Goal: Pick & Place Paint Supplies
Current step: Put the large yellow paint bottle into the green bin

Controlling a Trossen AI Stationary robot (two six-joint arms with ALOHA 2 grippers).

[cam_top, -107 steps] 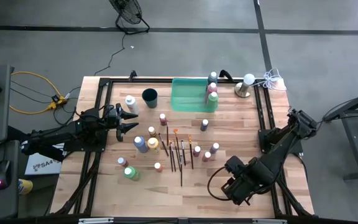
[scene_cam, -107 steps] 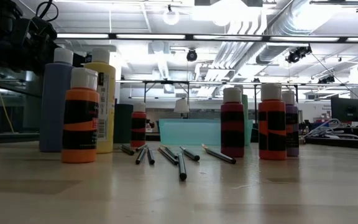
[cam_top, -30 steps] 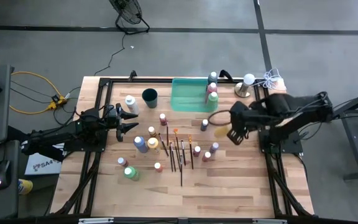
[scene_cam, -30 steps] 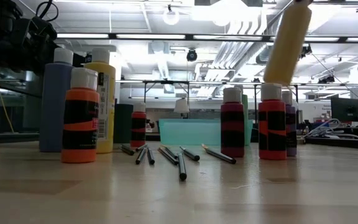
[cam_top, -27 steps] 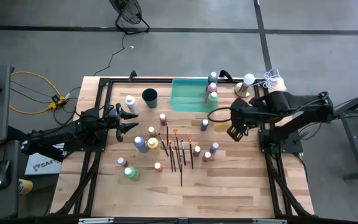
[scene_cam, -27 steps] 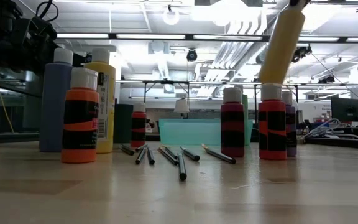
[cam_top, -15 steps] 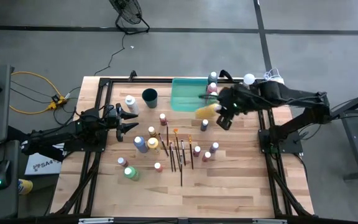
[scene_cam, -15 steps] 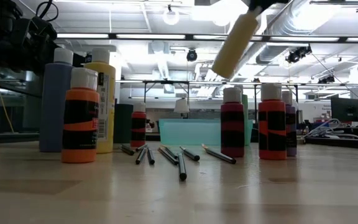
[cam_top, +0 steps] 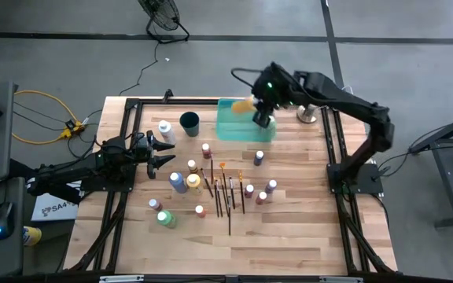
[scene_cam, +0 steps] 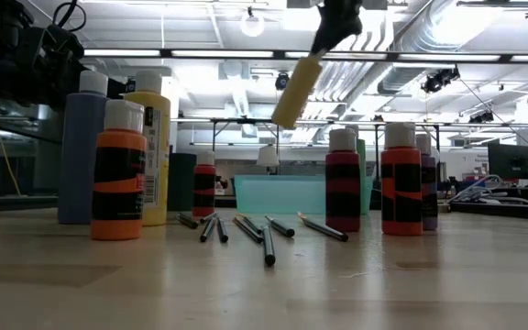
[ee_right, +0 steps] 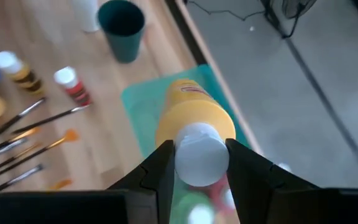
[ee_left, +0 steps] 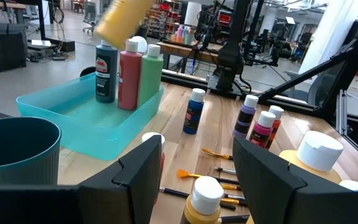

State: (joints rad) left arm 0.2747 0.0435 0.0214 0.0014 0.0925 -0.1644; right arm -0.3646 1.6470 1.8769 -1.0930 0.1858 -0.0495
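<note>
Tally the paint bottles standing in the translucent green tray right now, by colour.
Dark-labelled bottle: 1
Red bottle: 1
Green bottle: 1
Total in the translucent green tray: 3; yellow bottle held above by the right gripper.

Yellow bottle (cam_top: 244,104) over green tray (cam_top: 234,128)

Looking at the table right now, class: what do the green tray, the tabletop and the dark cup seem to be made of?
Green tray: probably plastic, since it looks translucent, smooth and slightly glossy. Tabletop: wood, matte, showing pale strips with visible grain. Dark cup: likely plastic, with an even, dull teal wall; metal cannot be ruled out.
</note>
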